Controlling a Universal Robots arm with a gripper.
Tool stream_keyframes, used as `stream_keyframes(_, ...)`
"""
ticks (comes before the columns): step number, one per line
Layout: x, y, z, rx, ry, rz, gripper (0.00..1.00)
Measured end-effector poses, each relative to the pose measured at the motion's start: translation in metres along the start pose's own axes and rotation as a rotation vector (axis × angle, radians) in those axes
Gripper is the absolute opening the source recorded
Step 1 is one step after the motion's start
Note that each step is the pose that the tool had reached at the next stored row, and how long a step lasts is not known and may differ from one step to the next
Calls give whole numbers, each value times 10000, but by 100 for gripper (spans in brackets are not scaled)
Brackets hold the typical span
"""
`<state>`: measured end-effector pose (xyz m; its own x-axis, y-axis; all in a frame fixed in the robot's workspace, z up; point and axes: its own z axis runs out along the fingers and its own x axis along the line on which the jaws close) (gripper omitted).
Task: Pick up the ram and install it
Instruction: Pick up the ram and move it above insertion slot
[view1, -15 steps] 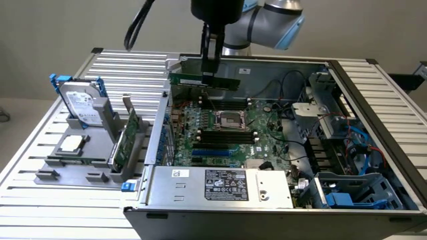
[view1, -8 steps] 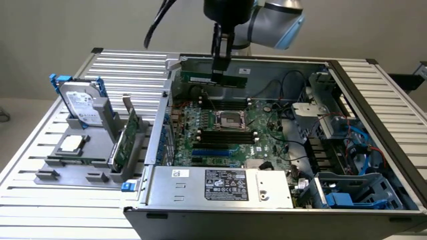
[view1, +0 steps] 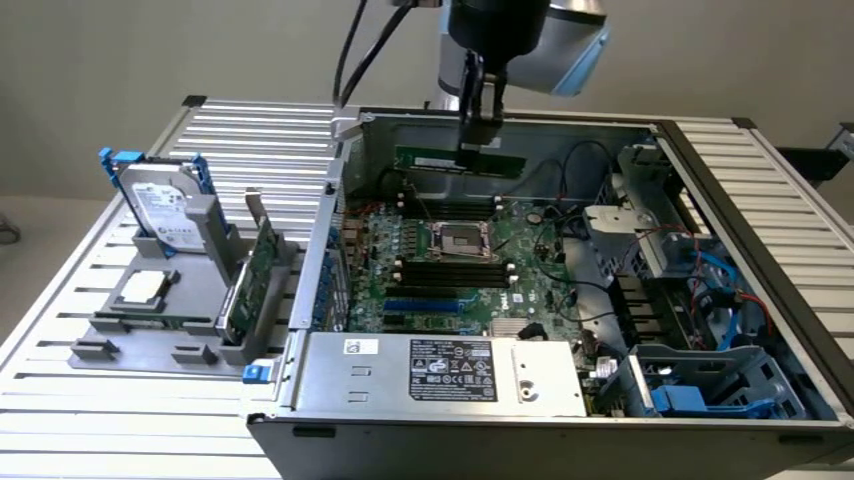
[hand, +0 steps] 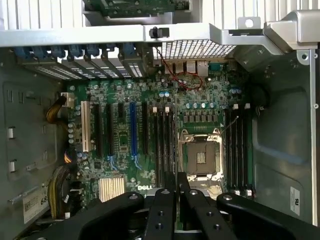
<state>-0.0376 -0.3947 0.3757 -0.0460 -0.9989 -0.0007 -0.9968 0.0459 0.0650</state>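
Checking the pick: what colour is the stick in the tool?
Green ram, best in the exterior view.

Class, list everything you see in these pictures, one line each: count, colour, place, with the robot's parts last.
slatted table: one, silver, under everything
computer case: one, grey, open, on the slatted table
motherboard: one, green, inside the computer case
power supply: one, silver, at the case's near edge
holder: one, grey, on the table, exterior view's left
hard drive: one, silver with blue rails, upright in the holder
expansion card: one, green, upright in the holder, nearer the case
ram: one, green, hanging over the motherboard
gripper: one, black, shut on the ram
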Motion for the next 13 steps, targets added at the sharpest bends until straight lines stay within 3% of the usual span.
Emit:
stream_keyframes(4,-43,-21,28,114,57,4,13)
stream_keyframes(6,-68,-21,40,222,110,8,13)
stream_keyframes(11,-143,-19,67,562,258,17,13)
stream_keyframes(13,-161,-20,95,593,291,19,13)
